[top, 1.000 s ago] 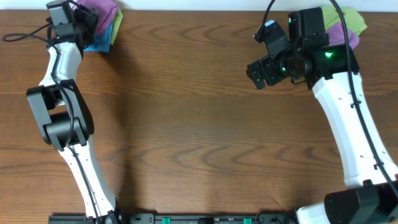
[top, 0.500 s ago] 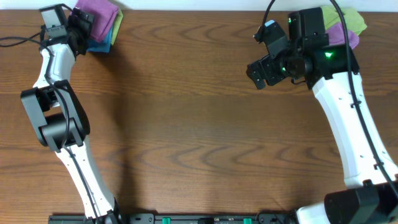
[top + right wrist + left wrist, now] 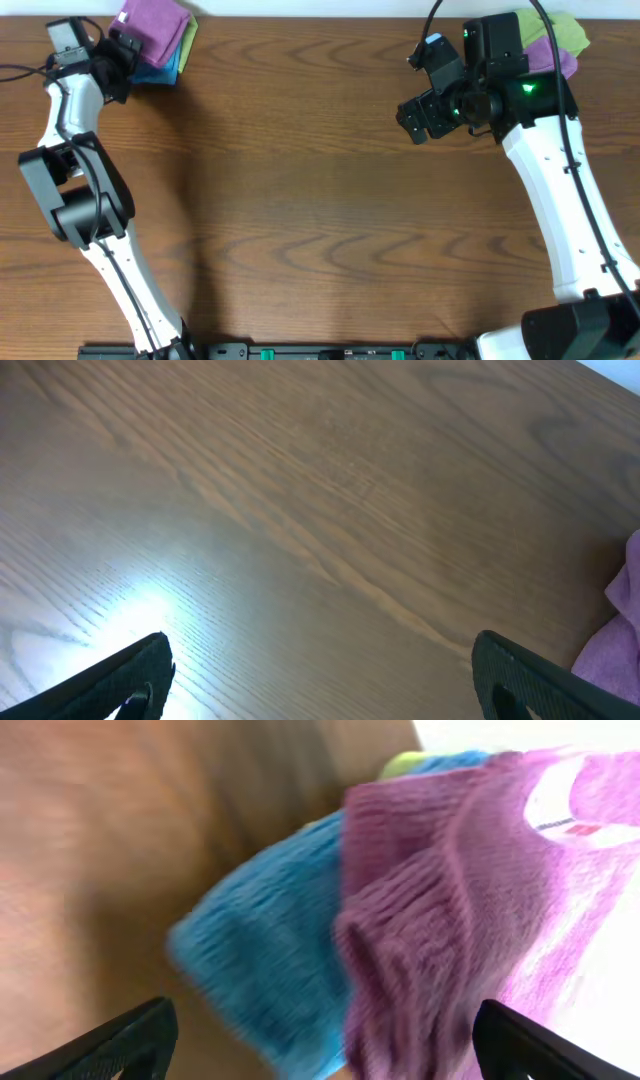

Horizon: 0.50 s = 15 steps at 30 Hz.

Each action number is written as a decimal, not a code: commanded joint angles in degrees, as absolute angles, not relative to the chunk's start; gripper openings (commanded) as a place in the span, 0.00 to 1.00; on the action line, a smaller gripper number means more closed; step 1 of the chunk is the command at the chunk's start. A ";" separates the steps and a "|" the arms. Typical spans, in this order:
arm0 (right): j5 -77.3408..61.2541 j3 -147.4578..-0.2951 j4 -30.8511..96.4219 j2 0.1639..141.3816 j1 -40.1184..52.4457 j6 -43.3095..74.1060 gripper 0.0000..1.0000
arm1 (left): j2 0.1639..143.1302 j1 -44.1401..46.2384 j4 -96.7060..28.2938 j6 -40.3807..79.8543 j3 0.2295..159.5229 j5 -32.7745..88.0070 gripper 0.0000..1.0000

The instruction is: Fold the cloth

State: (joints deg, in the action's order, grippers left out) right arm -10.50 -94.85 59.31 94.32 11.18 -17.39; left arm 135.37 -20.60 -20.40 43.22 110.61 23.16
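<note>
A folded purple cloth (image 3: 156,22) lies on top of a folded blue cloth (image 3: 160,68) at the table's far left corner. In the left wrist view the purple cloth (image 3: 470,890) and the blue cloth (image 3: 270,960) take up the middle and right of the frame, with a strip of green cloth (image 3: 410,762) behind. My left gripper (image 3: 112,62) is open and empty just left of this stack; its fingertips (image 3: 320,1040) frame the stack's near edge. My right gripper (image 3: 418,112) is open and empty above bare table (image 3: 320,680) at the far right. A purple cloth (image 3: 552,52) and a green cloth (image 3: 570,30) lie behind the right arm.
The wooden table (image 3: 320,200) stretches between the two arms. The back edge of the table runs just behind both cloth piles. A purple cloth corner (image 3: 615,645) shows at the right edge of the right wrist view.
My left gripper has moved left, away from the stack of cloths, and now sits beside it. The right arm has not moved.
</note>
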 commanded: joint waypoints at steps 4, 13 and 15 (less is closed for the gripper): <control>-10.55 -94.70 59.48 93.80 11.70 -17.67 0.99 | 123.00 -21.85 -32.64 29.80 111.98 21.41 0.96; -10.33 -94.70 60.97 93.56 11.64 -19.35 0.99 | 108.14 -19.22 -55.20 18.33 111.98 16.71 0.95; -10.33 -94.70 61.60 93.08 11.55 -19.33 0.99 | 104.73 -18.13 -58.70 16.36 111.98 15.88 0.95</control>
